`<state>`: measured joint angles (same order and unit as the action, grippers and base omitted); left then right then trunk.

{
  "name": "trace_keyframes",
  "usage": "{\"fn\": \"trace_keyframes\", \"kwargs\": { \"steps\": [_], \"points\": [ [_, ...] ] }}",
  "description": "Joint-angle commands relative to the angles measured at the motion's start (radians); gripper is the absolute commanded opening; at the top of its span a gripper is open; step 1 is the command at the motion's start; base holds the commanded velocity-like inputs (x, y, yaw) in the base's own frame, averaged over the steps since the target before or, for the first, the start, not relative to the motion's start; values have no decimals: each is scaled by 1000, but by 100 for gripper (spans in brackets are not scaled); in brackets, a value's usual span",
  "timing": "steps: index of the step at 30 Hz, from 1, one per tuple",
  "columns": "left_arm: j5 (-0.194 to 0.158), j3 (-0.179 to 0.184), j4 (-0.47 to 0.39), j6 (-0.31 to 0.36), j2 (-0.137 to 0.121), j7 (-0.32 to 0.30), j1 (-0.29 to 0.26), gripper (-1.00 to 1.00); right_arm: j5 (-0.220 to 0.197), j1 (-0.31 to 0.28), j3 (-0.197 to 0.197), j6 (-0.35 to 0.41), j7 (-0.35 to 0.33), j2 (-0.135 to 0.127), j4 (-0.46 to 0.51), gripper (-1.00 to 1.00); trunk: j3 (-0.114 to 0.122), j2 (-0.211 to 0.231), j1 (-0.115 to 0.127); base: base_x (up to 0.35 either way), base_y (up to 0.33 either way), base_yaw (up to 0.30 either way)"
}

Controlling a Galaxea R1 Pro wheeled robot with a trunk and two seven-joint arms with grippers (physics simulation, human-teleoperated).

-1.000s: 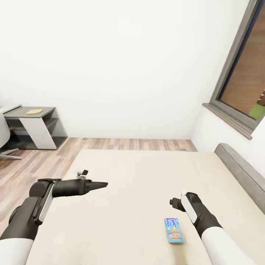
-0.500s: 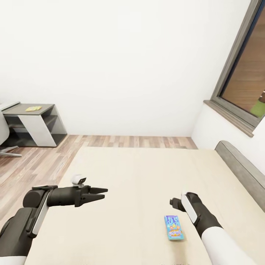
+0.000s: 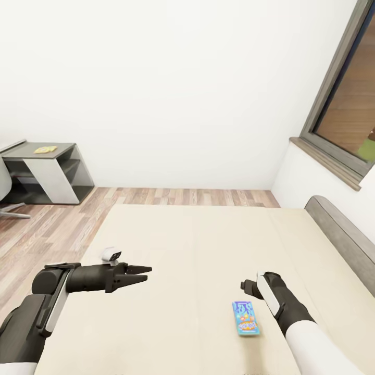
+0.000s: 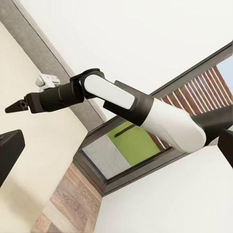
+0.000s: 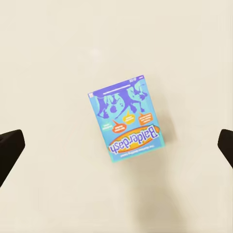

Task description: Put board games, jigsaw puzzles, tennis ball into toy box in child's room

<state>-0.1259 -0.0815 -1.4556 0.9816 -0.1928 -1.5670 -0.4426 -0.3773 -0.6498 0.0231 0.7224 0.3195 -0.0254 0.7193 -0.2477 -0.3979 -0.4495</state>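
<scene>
The right end effector (image 3: 249, 288) hangs above the bed (image 3: 198, 245) with its fingers spread wide and empty, the small blue board game (image 5: 127, 125) lying flat on the mattress just beneath it (turned slightly askew in the wrist view), so a straight descent looks feasible; the box sits well clear of the headboard (image 3: 341, 237), with bare mattress all round; the left end effector (image 3: 146, 274) points across the bed, fingers parted, holding nothing; the far surface (image 3: 39, 154) carries a yellowish item.
</scene>
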Motion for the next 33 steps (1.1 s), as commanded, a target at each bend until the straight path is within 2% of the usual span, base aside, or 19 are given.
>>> {"fn": "trace_keyframes", "kwargs": {
  "steps": [1, 6, 10, 14, 19, 23, 33],
  "points": [
    [1, 0, 0, 11, 0, -4, -1, 100, -10, -1, 0, 0, 8, 0, 2, 100, -4, -2, -1, 0, 0, 0],
    [2, 0, 1, 11, 0, -4, -1, 100, -10, -1, -1, -42, 7, -2, -1, 100, -12, -2, -1, 0, 0, 0],
    [3, 4, 1, 12, 1, -4, -1, 100, -13, 0, 0, -108, 4, -28, -11, 100, -18, -2, -1, 0, 0, 0],
    [5, 6, 1, 12, 1, -4, -1, 100, -14, 1, 1, -128, -57, -41, -36, 100, -25, -2, -1, 0, 0, 0],
    [7, 9, 2, 12, 1, -4, -1, 100, -12, 1, -1, -149, -108, -45, -41, 100, -33, -2, -1, 0, 0, 0],
    [7, 11, 2, 12, 1, -4, -1, 100, -13, 1, -1, -180, -116, -46, -45, 100, -40, -2, -1, 0, 0, 0],
    [7, 11, 3, 12, 2, -4, -1, 100, -12, 2, -2, -188, -117, -47, -46, 100, -56, -2, -1, 0, 0, 0]
  ]
}}
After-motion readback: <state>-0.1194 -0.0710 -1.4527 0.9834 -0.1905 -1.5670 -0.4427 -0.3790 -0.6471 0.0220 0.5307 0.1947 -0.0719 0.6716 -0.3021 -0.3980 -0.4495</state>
